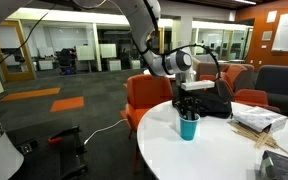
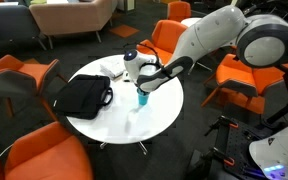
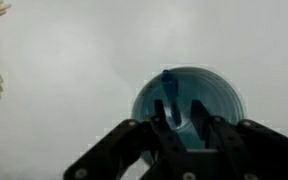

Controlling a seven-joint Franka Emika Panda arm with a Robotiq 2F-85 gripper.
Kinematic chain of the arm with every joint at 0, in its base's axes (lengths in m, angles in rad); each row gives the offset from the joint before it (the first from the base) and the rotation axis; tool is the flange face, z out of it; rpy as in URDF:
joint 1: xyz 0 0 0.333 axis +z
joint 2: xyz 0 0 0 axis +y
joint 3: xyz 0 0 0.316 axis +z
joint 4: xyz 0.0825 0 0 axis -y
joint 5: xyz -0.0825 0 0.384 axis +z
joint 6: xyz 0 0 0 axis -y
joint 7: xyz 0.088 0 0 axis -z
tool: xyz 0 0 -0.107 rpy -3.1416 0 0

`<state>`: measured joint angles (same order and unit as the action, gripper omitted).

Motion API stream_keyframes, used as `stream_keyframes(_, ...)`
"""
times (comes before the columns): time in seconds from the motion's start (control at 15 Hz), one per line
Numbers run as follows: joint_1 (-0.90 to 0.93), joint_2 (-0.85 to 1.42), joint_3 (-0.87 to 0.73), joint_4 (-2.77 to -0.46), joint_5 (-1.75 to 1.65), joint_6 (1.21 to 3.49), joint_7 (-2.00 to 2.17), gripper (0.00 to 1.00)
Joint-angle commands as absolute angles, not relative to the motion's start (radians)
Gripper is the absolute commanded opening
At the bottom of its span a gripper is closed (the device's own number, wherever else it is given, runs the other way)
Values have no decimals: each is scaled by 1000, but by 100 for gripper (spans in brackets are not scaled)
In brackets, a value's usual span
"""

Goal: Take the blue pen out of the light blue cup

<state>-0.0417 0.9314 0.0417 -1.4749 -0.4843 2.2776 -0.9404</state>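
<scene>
My gripper has its fingers slightly parted, holding nothing, poised over the blue pen, which stands inside the light blue cup; closing off-centre, I judge, could knock the pen aside or tip the cup

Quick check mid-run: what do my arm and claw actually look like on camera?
The arm is white, with rounded, bulky segments and dark bands at the joints. The claw is black, with two chunky angular fingers. No markings are legible.

Round white table, carrying light blue cup, black bag, white box, wooden sticks
</scene>
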Motion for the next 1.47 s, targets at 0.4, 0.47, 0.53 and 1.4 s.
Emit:
stream_keyframes(0.4, -26, 975, 15, -1417, -527, 2267, -994, 6)
stream_keyframes(0.47, -26, 976, 15, -1415, -528, 2268, -998, 3)
stream_keyframes(0.53, -26, 975, 15, -1414, -529, 2270, -1007, 0)
stream_keyframes(1.4, 103, 735, -52, -1551, -703, 2076, -954, 0)
